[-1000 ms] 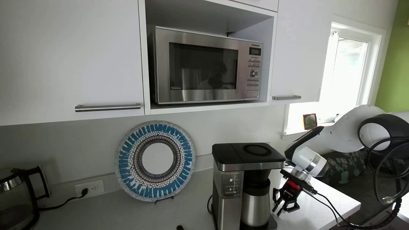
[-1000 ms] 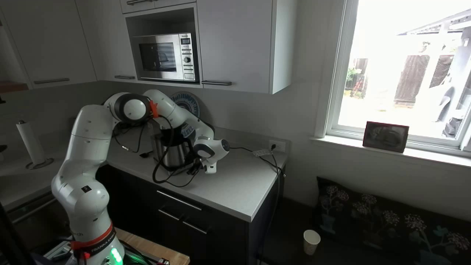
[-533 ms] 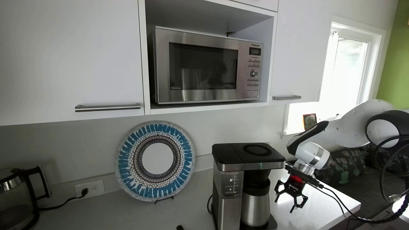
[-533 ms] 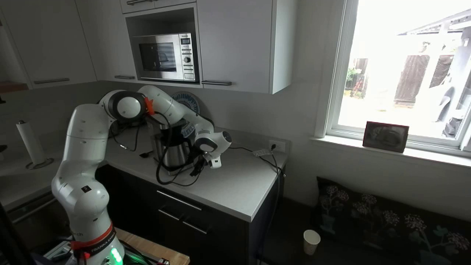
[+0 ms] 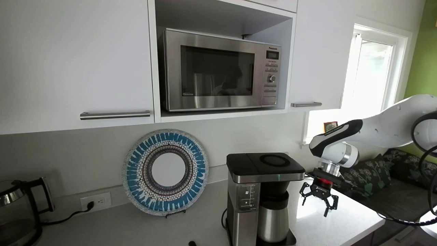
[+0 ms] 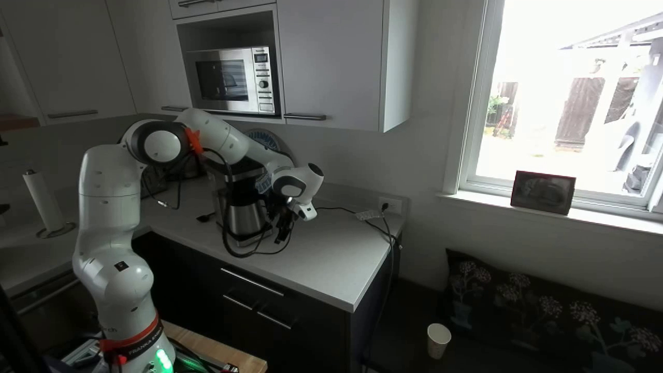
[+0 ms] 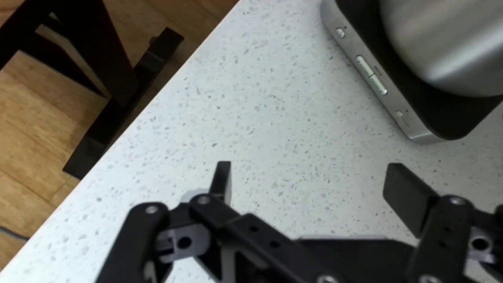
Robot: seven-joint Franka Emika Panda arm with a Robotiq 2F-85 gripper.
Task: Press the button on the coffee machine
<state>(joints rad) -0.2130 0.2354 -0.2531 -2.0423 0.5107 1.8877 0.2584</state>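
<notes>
The coffee machine [image 5: 246,222], black and silver with a flat dark top, stands on the counter holding a steel carafe [image 5: 273,222]. In the wrist view its base [image 7: 426,135] appears at the upper right, with a long split button [image 7: 371,74] on the front edge and a small round button [image 7: 340,33] beyond it. My gripper [image 7: 309,167] is spread wide, and only bare counter shows between its fingers [image 7: 406,192]. In an exterior view the gripper [image 5: 314,209] hangs above the counter beside the machine, apart from it.
Above the counter a microwave [image 5: 218,71] sits in a cabinet niche. A patterned round plate [image 5: 198,171] leans on the wall, and a glass kettle [image 5: 13,212] stands far left in that view. The counter [image 7: 267,118] ends at an edge over a wooden floor [image 7: 35,129].
My gripper's jaws have gone from nearly together to wide apart. The arm has lifted and drawn away from the coffee machine, and the gripper now points more steeply downward. The machine has stayed put.
</notes>
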